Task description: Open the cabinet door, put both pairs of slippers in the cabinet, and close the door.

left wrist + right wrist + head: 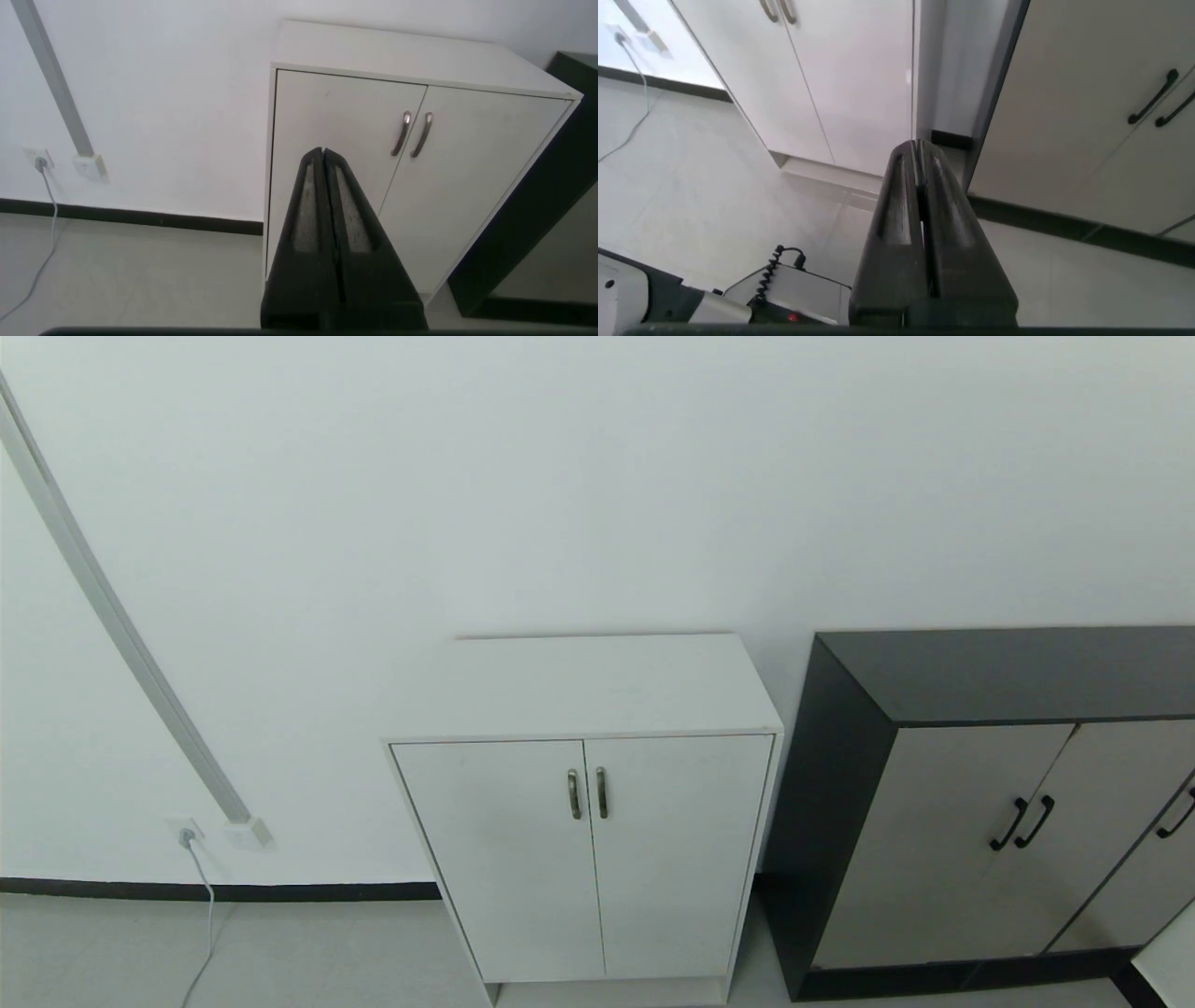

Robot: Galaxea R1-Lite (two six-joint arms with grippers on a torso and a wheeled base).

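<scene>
Head view: white cabinet [586, 845] (doors [509, 859] shut)

- The white cabinet [597, 686] stands upright against the wall, at the lower centre of the head view.
- Its left door [509, 859] and right door [677, 854] are both shut.
- Two vertical metal handles [574, 793] flank the middle seam.

readable text: none | labels, numbers, signs: none (white cabinet [504, 859] included)

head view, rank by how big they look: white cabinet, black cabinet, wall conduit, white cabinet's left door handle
1-2. white cabinet and black cabinet: about alike, black one cut off by the frame
3. wall conduit
4. left door handle
</scene>
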